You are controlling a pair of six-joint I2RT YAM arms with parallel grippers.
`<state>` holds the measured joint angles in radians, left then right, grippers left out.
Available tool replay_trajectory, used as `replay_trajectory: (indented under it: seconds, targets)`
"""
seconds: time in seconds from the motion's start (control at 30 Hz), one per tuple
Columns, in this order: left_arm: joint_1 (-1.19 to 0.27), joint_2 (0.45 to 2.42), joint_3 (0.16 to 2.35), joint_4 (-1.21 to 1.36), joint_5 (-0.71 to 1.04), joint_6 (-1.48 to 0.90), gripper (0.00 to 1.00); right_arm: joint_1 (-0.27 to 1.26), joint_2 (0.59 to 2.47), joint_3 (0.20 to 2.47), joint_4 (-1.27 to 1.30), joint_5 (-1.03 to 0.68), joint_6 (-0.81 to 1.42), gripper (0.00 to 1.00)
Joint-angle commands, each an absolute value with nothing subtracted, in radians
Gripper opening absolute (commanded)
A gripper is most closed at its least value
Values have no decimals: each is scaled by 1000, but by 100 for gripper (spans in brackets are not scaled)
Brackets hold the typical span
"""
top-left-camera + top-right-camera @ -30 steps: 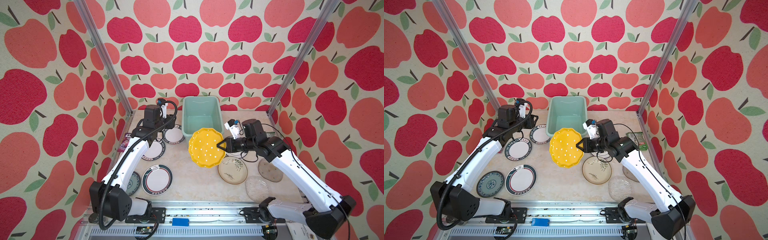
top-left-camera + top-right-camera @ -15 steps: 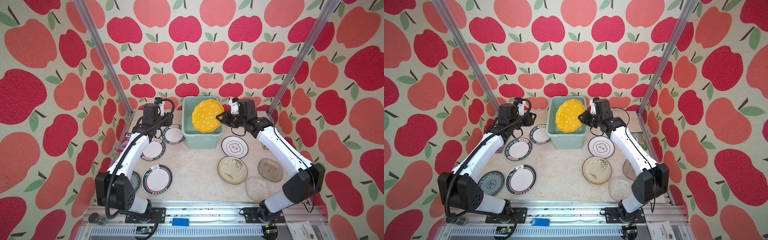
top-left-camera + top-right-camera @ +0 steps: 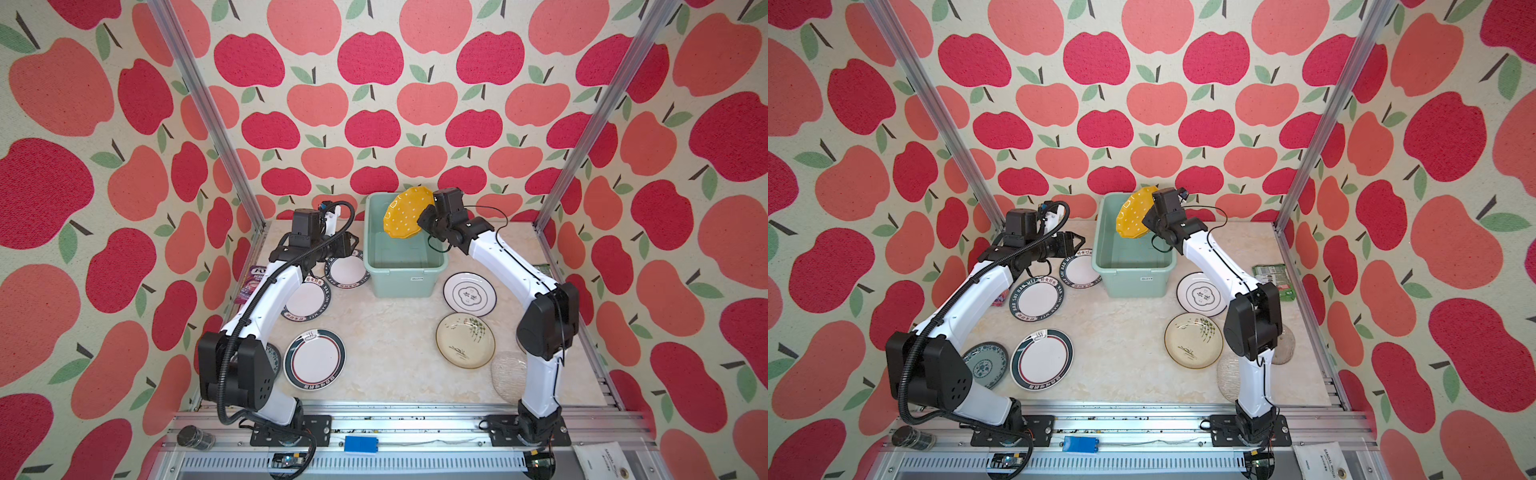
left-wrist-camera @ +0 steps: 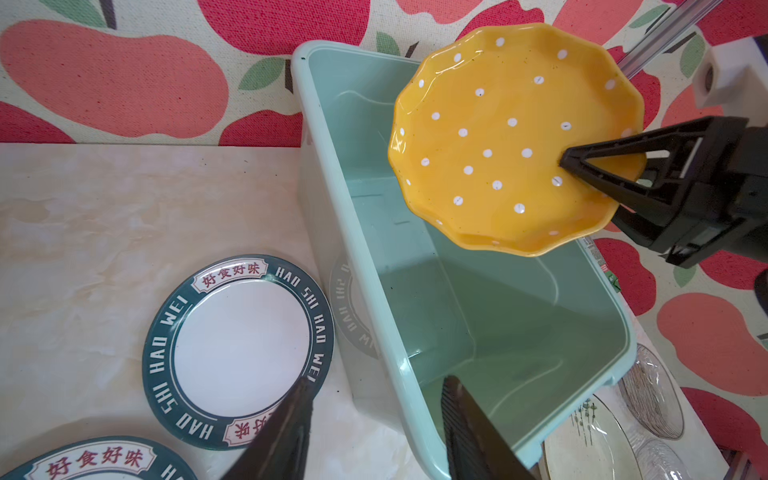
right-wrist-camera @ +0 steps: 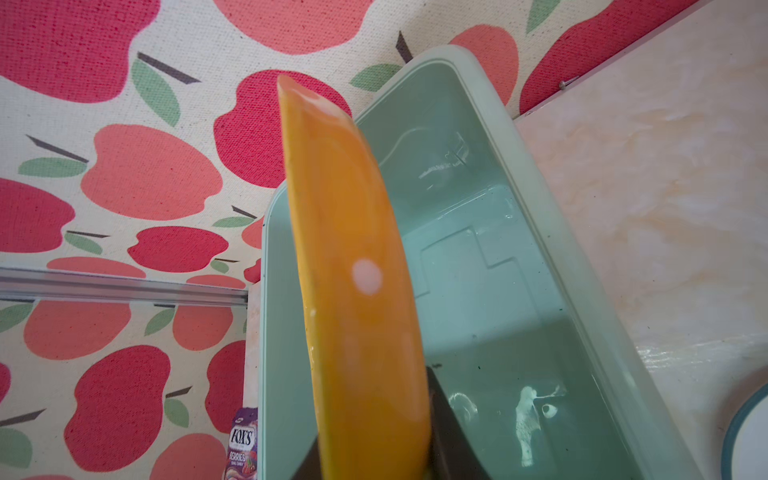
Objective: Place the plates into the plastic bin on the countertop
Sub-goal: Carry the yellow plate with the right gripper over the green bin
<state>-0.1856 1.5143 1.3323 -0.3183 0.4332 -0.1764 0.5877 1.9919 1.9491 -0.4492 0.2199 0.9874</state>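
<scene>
Near the table's back left corner, the left end effector hung with its fingers parted and empty, over the edge of a white round plate with a dark lettered rim lying just beside the pale mint-green rectangular plastic bin. Above the bin, at the table's back edge, the yellow scalloped dotted plate stood tilted, its rim pinched by the right end effector.

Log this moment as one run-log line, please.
right hand: gripping yellow plate, tilted over bin | left hand: open, empty | bin: empty
</scene>
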Motion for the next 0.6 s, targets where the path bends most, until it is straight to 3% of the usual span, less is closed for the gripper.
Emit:
replay_trajectory:
  seconds: [0.0,0.37,0.57]
  targets:
    - [-190,1465,1298,-336,452,-186,53,601,2018,2099,-465,353,1063,0]
    - [-166,1312,1167,-322,397,-178,57,659,2286,2500,-707,434,1127,0]
    - [-155,1253,1132,-318,406,-140,68,675,2352,2535,-725,460,1182,0]
